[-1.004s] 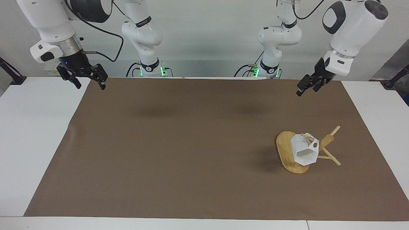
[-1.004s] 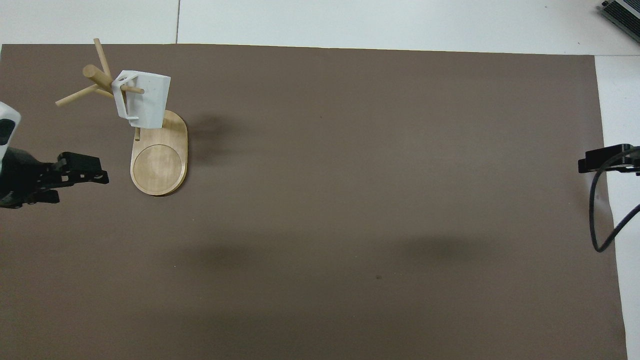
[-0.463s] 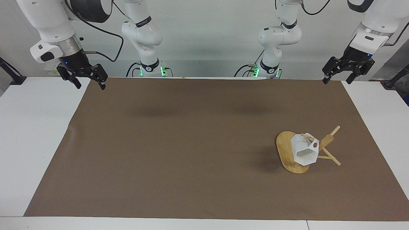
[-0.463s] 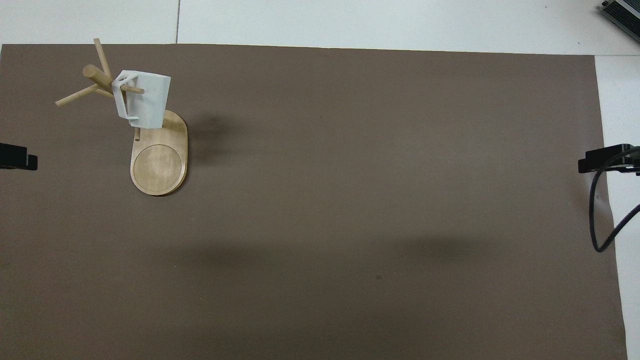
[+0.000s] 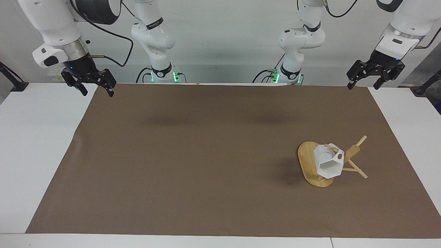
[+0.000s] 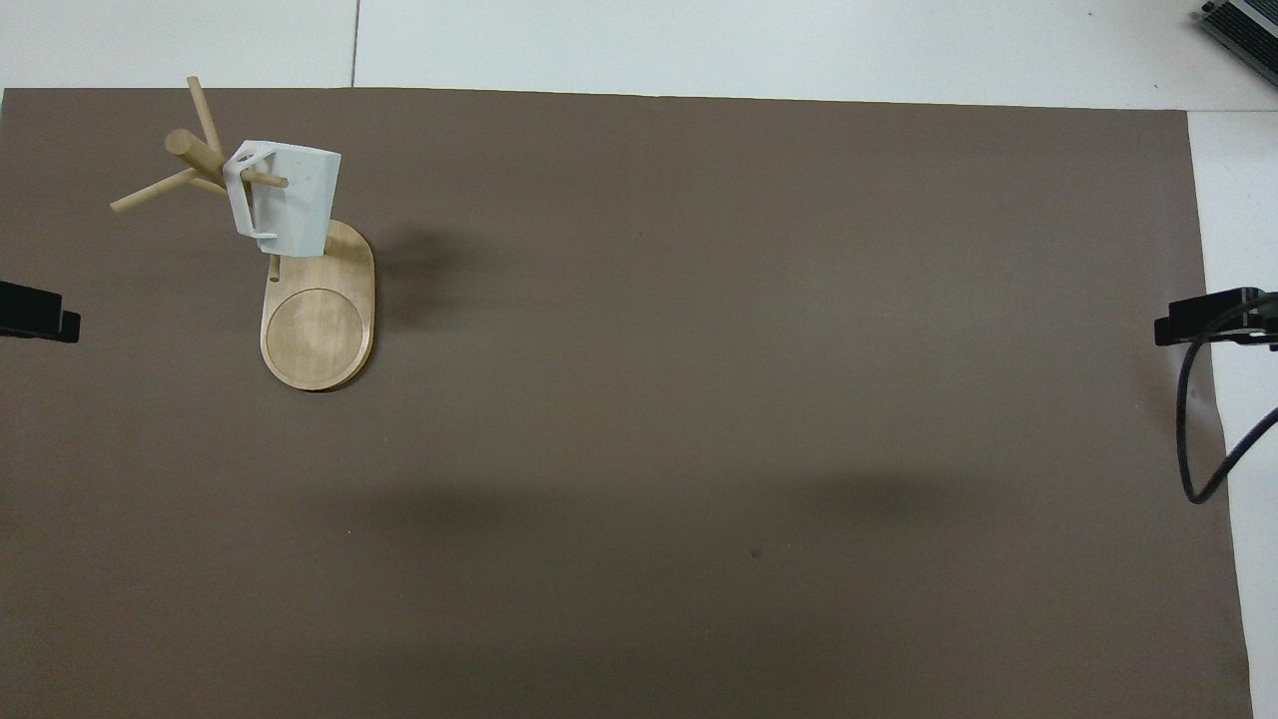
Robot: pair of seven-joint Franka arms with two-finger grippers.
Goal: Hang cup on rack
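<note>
The white faceted cup hangs by its handle on a peg of the bamboo rack, toward the left arm's end of the table. My left gripper is open and empty, raised over the mat's edge at the left arm's end; only its tip shows in the overhead view. My right gripper is open and empty, raised over the mat's edge at the right arm's end, and waits; its tip shows in the overhead view.
A brown mat covers most of the white table. A black cable hangs by the right gripper.
My left gripper has pulled back from near the rack to the mat's edge at the left arm's end and turned. The cup, the rack and the right arm have not moved.
</note>
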